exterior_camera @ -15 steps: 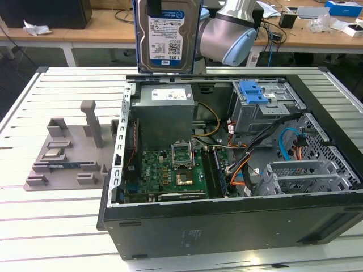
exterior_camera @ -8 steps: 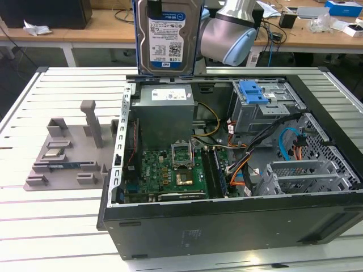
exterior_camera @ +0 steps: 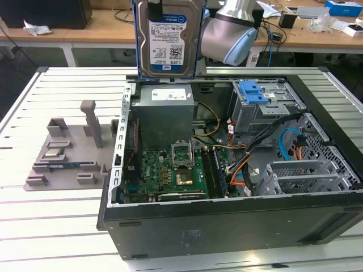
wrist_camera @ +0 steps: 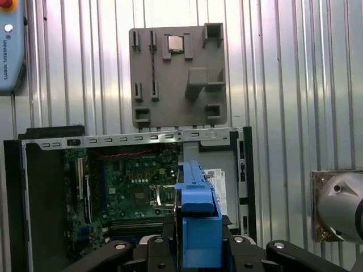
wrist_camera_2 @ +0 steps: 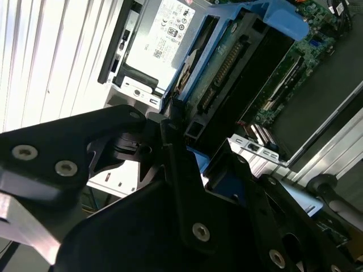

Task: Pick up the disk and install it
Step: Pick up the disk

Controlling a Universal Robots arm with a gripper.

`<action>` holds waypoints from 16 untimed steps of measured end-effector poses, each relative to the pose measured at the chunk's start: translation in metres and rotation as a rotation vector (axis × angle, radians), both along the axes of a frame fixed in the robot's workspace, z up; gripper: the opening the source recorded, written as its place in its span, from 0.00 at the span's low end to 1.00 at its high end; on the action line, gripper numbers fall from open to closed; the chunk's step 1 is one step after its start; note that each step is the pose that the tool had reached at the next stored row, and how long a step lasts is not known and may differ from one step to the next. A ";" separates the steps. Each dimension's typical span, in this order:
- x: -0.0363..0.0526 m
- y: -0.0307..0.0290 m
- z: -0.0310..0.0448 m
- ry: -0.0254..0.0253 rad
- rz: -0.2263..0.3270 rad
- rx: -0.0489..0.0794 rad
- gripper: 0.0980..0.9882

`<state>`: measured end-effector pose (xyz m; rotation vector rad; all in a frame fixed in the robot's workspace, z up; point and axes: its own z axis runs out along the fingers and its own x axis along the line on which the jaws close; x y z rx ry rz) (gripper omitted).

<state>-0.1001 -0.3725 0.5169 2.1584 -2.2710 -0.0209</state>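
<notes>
while the gripper (wrist_camera: 198,245) pinches the disk (exterior_camera: 168,34) above the open case (exterior_camera: 227,232), slatted metal table (exterior_camera: 51,209), wooden desks (exterior_camera: 105,28) behind, blue-and-white label (exterior_camera: 168,52) facing out

For you, the exterior view's top edge cut off the disk (exterior_camera: 168,42), which also hid part of the arm (exterior_camera: 227,37).

The disk (exterior_camera: 168,38) — its print illegible.
</notes>
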 end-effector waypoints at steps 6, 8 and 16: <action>0.0012 -0.0195 -0.0003 0.0000 0.000 0.000 0.31; 0.0016 -0.0265 -0.0004 0.0000 0.000 0.000 0.31; 0.0020 -0.0463 -0.0007 0.0000 0.000 0.000 0.31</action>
